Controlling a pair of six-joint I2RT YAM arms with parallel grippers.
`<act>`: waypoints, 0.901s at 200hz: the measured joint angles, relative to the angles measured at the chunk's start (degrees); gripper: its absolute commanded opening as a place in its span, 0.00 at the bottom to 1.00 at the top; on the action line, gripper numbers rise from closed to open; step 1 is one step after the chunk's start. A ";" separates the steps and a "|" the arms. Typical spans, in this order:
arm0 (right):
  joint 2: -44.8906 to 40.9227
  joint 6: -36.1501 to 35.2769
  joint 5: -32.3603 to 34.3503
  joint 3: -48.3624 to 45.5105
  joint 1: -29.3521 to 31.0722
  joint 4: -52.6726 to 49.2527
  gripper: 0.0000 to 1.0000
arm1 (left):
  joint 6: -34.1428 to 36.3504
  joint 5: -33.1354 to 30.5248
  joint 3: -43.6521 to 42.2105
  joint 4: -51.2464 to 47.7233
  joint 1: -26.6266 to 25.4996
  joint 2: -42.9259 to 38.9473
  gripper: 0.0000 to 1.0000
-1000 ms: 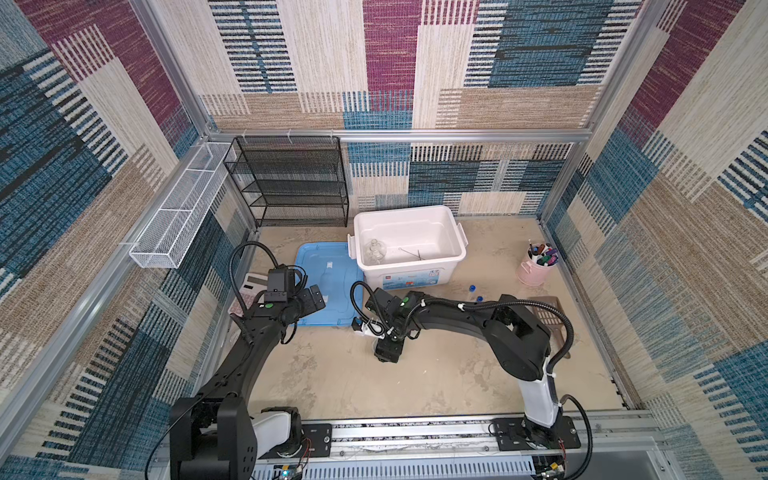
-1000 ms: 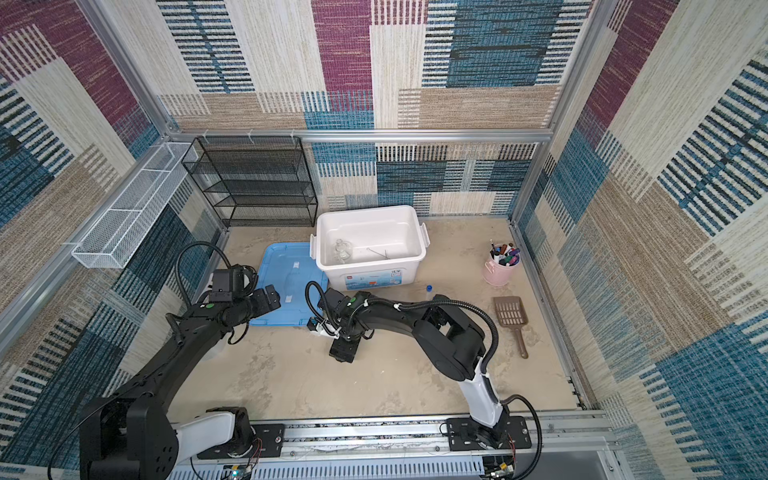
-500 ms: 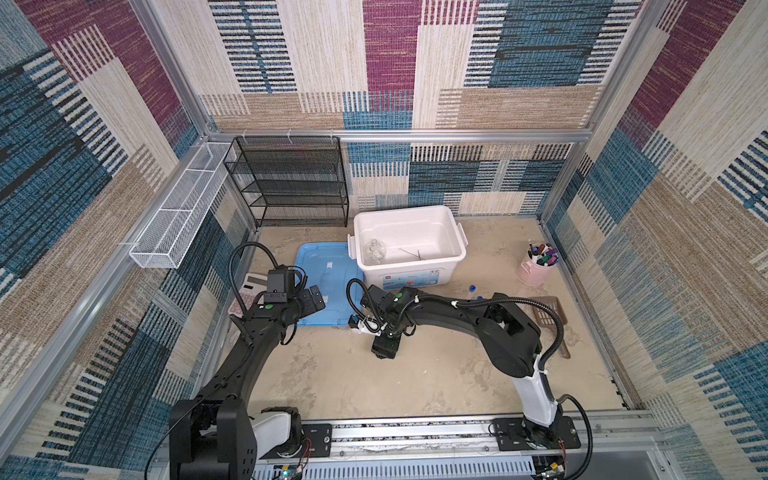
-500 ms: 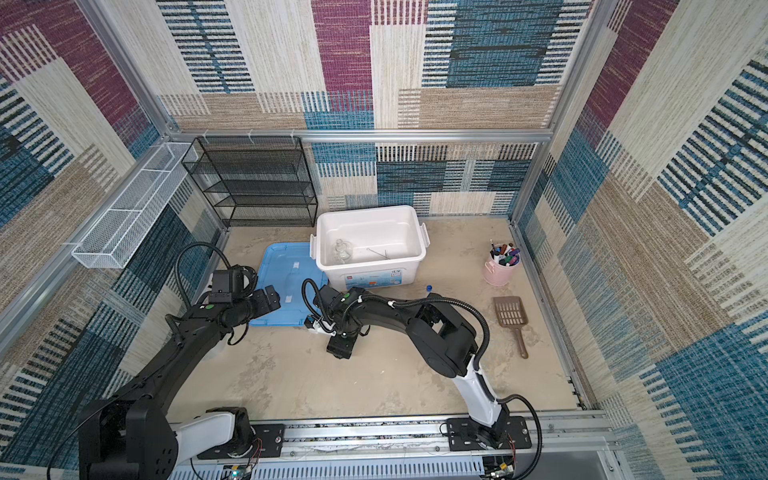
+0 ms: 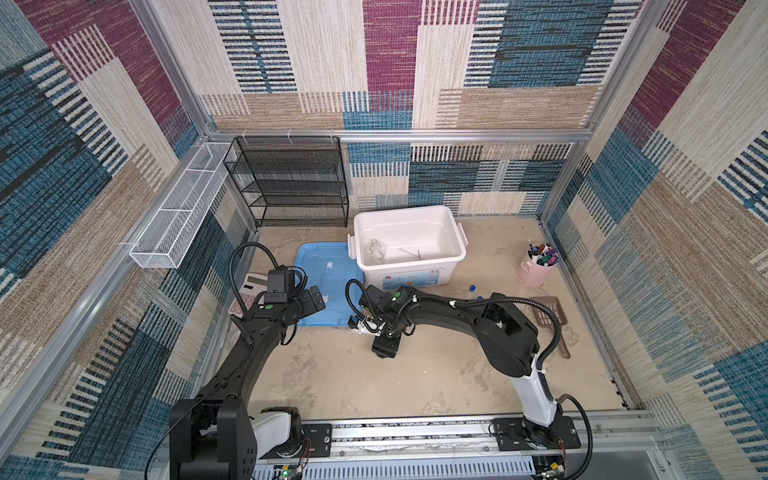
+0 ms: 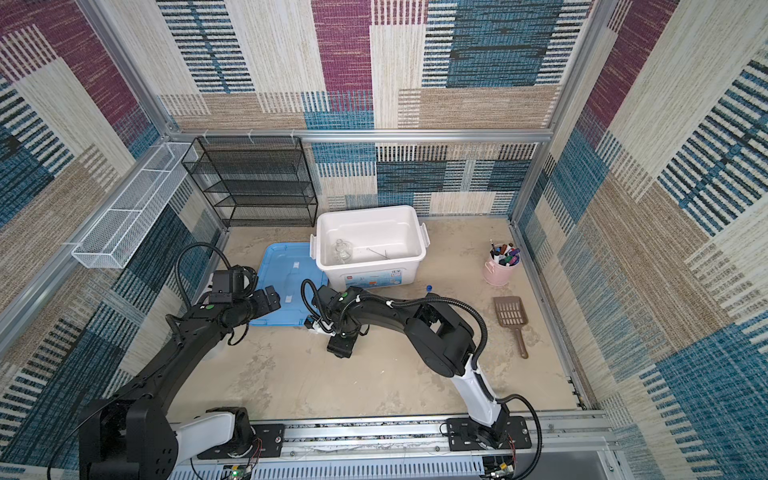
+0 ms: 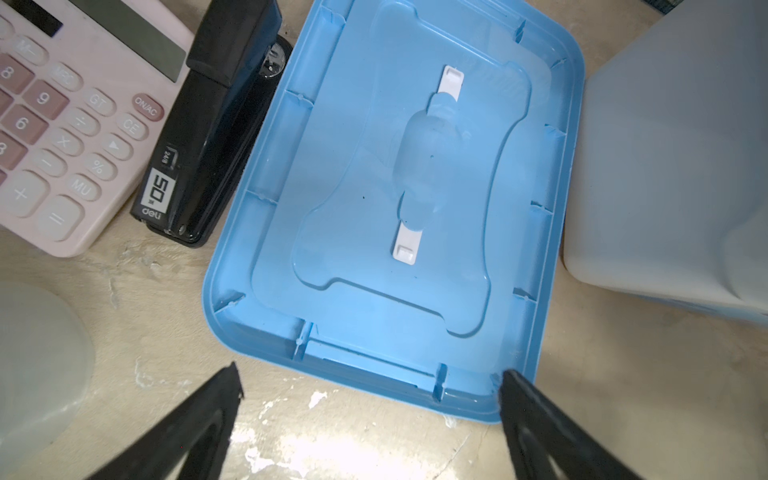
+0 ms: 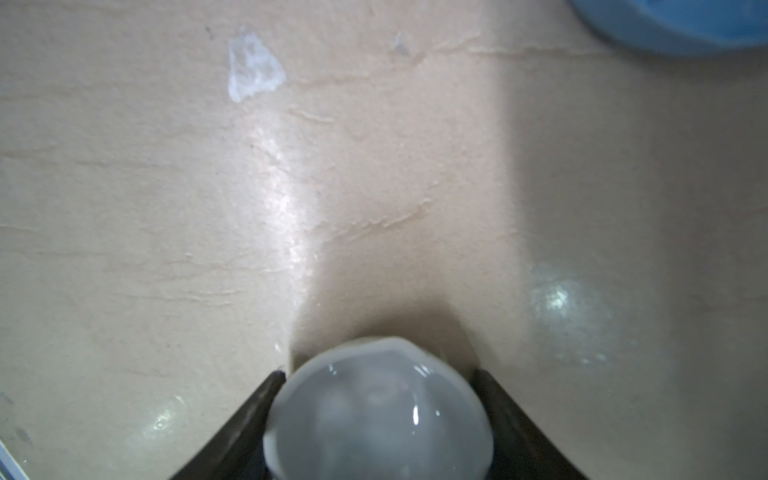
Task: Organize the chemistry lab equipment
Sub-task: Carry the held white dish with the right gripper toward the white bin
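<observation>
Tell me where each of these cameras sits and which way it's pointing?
Both top views: high overhead, side by side, looking down on the table and bin; both arms show, left and right.
Left wrist: on the left arm, looking down at the blue lid and calculator; its open fingers show.
Right wrist: on the right arm, looking down at the table; its fingers clasp a white dish.
Shared: the lid appears in the left wrist view and both top views.
</observation>
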 measured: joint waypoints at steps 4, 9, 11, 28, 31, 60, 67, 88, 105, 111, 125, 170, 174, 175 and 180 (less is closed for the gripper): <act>-0.04 0.00 0.00 -0.07 0.00 0.04 0.72 | 0.00 0.00 0.00 0.00 0.00 0.00 0.99; -0.09 0.02 0.00 -0.20 0.00 0.09 0.72 | 0.00 0.00 0.00 0.00 0.00 0.00 0.99; -0.09 0.02 0.00 -0.24 0.00 0.11 0.72 | 0.00 0.00 0.00 0.00 0.00 0.00 0.99; -0.17 0.04 -0.02 -0.66 0.13 0.20 0.73 | 0.00 0.02 0.00 0.00 0.00 0.00 0.99; -0.20 0.04 -0.02 -0.70 0.13 0.24 0.73 | 0.00 0.02 0.00 0.00 0.00 0.00 0.99; -0.24 0.04 0.04 -0.81 0.26 0.28 0.68 | 0.00 0.02 0.00 0.00 0.00 -0.04 0.99; -0.26 0.07 0.09 -0.85 0.26 0.37 0.64 | 0.00 0.02 -0.02 0.00 0.00 -0.09 0.99; -0.42 0.02 0.09 -1.07 0.28 0.50 0.59 | 0.00 0.02 -0.04 0.00 0.00 -0.11 0.99; -0.52 0.02 0.26 -1.33 0.26 0.83 0.57 | -0.02 0.02 -0.04 0.02 0.00 -0.13 0.99; -0.61 0.02 0.26 -1.40 0.26 0.92 0.56 | -0.02 0.02 -0.07 0.00 0.00 -0.13 0.99; -0.66 0.02 0.26 -1.44 0.26 1.01 0.56 | -0.02 0.02 -0.07 0.00 0.00 -0.15 0.99; -0.79 0.00 0.85 -1.53 0.26 1.11 0.57 | -0.02 0.04 -0.07 0.00 0.00 -0.59 0.99; -0.79 0.00 0.87 -1.53 0.28 1.11 0.57 | -0.02 0.04 -0.07 0.00 0.00 -0.63 0.99; -0.79 0.00 0.87 -1.53 0.28 1.11 0.57 | -0.04 0.04 -0.07 0.00 0.00 -0.63 0.99; -0.81 0.00 0.87 -1.53 0.26 1.14 0.57 | -0.04 0.04 -0.07 0.00 0.00 -0.68 0.99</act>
